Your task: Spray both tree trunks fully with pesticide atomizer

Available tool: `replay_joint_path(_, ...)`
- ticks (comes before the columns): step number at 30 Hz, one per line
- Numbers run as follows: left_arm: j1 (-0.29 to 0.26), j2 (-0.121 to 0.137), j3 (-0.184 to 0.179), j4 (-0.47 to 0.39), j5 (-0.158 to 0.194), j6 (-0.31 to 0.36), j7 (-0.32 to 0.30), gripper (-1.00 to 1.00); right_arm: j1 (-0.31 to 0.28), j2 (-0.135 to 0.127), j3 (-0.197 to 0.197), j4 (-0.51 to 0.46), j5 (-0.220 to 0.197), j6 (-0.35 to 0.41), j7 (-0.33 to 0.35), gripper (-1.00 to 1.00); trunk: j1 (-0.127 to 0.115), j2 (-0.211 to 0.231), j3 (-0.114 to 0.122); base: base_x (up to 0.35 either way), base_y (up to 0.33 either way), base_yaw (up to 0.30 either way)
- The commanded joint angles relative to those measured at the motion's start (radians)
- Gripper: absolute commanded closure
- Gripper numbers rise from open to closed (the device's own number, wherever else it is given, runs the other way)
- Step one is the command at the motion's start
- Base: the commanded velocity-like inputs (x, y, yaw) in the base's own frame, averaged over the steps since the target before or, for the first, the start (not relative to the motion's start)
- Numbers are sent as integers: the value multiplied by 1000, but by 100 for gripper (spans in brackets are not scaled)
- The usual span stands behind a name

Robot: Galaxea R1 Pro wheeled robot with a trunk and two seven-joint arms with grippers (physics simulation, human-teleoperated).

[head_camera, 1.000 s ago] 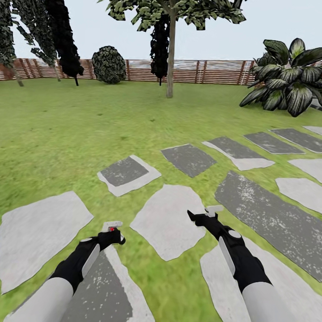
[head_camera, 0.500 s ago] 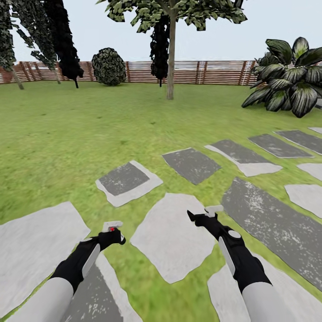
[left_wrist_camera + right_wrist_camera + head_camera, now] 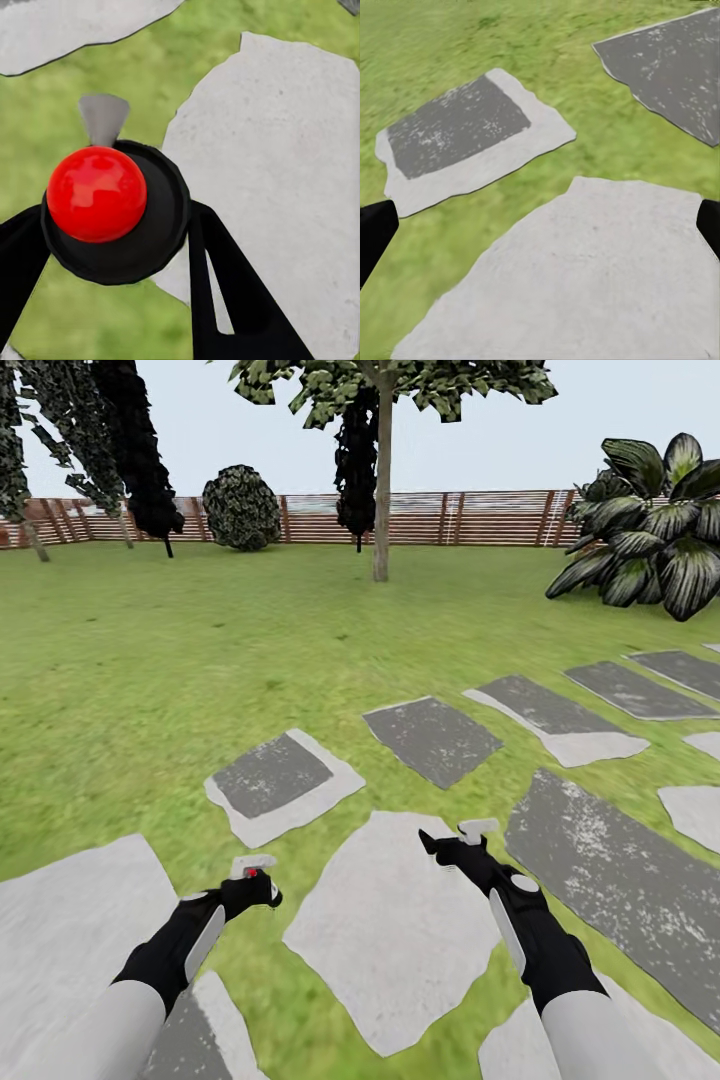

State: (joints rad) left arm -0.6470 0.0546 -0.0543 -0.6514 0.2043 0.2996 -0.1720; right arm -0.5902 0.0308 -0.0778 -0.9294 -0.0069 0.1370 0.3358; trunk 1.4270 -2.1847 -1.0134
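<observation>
Between the black fingers of my left gripper sits the pesticide atomizer. In the left wrist view it shows end-on as a black round body with a red ball and a grey tip. My right gripper is open and empty over a pale stepping stone, its fingertips spread wide. Far off at the left, by the fence, two trees stand with leaning grey-brown trunks and dark ragged foliage.
Grey and pale stepping stones lie in the lawn ahead and to the right. A straight-trunked leafy tree stands mid-lawn. A broad-leaved bush is at the right, and a round shrub stands by the slatted fence.
The whole view has advanced: the stepping stones have slid down towards me and the lawn looks nearer. Both arms hold the same pose in the picture.
</observation>
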Motion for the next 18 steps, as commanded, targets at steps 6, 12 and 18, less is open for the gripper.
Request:
replay_joint_path(6, 0, 1, -4, -2, 10, 5, 2, 100, 0, 1, -5, -3, -1, 7, 8, -100, 0, 0, -1, 339, 0, 0)
replay_joint_path(12, 0, 1, -4, -2, 10, 6, 2, 100, 0, 1, -5, -3, -1, 7, 8, -100, 0, 0, -1, 339, 0, 0)
replay_joint_path(18, 0, 1, -4, -2, 10, 5, 2, 100, 0, 1, -5, -3, -1, 7, 8, -100, 0, 0, -1, 339, 0, 0)
